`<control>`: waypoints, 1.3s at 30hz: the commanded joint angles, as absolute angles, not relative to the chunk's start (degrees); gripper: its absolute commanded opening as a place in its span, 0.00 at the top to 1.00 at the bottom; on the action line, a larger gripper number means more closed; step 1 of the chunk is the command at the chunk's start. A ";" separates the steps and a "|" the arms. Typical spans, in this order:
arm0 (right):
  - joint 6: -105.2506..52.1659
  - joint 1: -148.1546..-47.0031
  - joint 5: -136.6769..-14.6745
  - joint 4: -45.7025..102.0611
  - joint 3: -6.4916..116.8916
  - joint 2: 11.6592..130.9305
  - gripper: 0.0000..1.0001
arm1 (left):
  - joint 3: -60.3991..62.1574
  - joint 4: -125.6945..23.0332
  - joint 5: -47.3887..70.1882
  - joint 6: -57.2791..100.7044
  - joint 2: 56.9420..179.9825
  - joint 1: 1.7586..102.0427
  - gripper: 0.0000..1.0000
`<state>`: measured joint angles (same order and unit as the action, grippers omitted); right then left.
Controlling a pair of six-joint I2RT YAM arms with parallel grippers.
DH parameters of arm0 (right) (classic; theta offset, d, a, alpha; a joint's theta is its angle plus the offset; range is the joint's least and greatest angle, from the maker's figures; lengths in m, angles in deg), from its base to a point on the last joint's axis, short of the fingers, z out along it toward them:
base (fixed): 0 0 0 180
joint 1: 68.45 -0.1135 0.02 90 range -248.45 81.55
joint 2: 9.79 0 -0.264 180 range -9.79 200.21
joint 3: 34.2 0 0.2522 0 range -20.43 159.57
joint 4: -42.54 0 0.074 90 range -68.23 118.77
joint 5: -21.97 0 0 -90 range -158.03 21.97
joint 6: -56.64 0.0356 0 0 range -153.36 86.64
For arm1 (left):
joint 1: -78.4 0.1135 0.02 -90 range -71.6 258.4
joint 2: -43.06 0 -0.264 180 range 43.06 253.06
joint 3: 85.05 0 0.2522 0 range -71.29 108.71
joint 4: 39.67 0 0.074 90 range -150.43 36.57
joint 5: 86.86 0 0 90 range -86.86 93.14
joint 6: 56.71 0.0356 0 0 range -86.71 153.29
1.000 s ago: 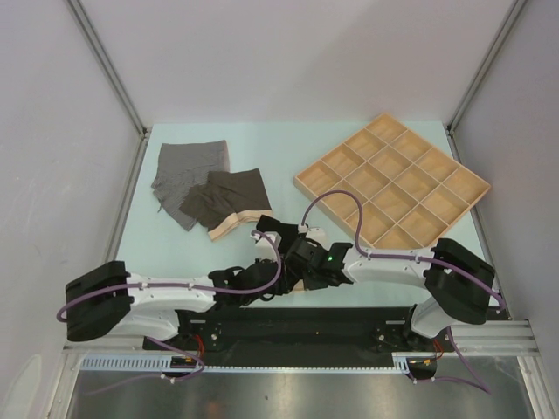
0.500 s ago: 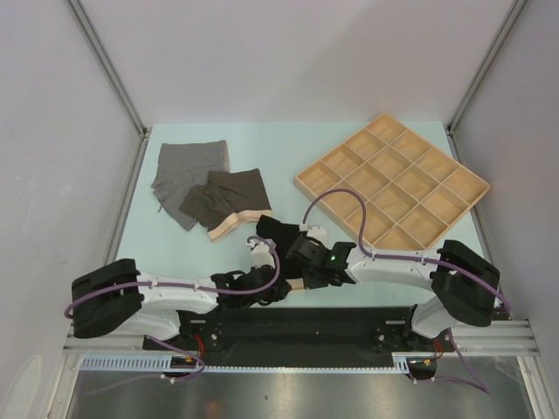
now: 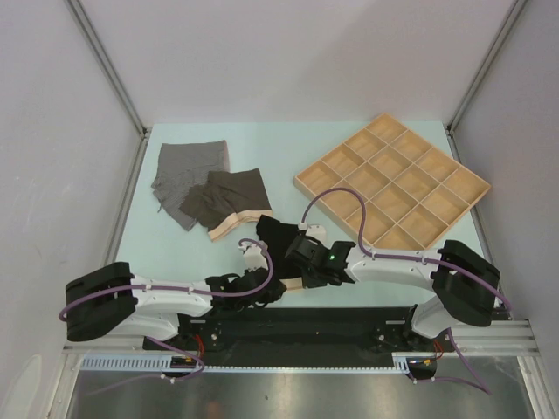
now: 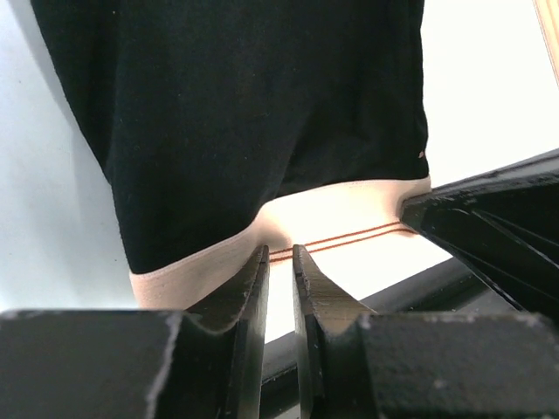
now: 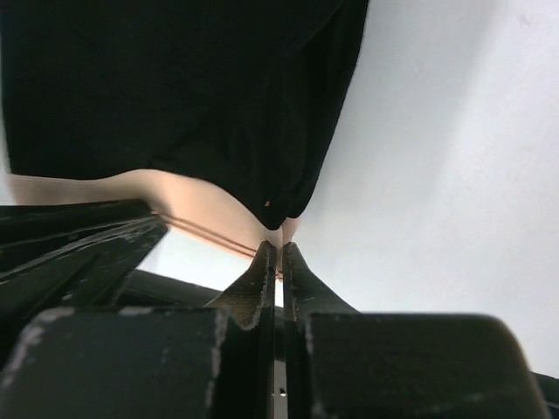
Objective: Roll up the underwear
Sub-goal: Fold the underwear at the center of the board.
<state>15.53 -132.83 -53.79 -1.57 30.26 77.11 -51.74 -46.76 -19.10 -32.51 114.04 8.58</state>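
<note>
The black brief [image 3: 278,241] lies flat in front of the arms, its cream waistband with orange stripes [image 4: 349,218] at the near edge. My left gripper [image 3: 271,281] is shut on the waistband's middle part [image 4: 279,253]. My right gripper [image 3: 303,278] is shut on the waistband's right corner [image 5: 279,240]. The right fingers [image 4: 489,227] show at the right of the left wrist view. The dark brown brief [image 3: 229,196] with a tan band lies partly over the heather grey brief [image 3: 188,166] at the back left.
The compartmented wooden tray [image 3: 477,185] sits at the back right, turned at an angle. The black rail of the arm bases [image 3: 349,319] runs along the near edge just behind the grippers. Frame posts stand at both back corners.
The left gripper has moved slightly toward the near edge. More of the black brief now shows spread out beyond the grippers. The left arm has pulled in lower.
</note>
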 commanded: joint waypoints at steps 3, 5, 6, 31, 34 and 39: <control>14.98 -134.63 -50.63 -2.08 36.95 75.64 1.00 | -51.95 -48.51 -19.71 -33.42 115.74 9.49 0.78; 14.46 -134.90 -50.72 -1.55 38.19 76.52 1.00 | -51.87 -48.43 -19.36 -33.42 116.09 9.67 0.78; 13.85 -135.07 -50.98 -0.94 38.62 77.04 1.00 | -51.87 -48.16 -19.19 -33.33 116.35 9.76 0.78; 11.91 -132.53 -58.45 9.52 37.05 88.12 1.00 | -48.88 -60.63 -22.69 -28.85 100.92 9.32 0.65; 11.91 -131.91 -58.98 10.23 36.52 88.30 1.00 | -50.28 -64.24 -23.31 -29.99 97.12 9.49 0.61; 11.82 -131.91 -59.33 10.84 36.26 88.30 1.00 | -53.80 -66.00 -22.70 -31.92 95.35 12.83 0.60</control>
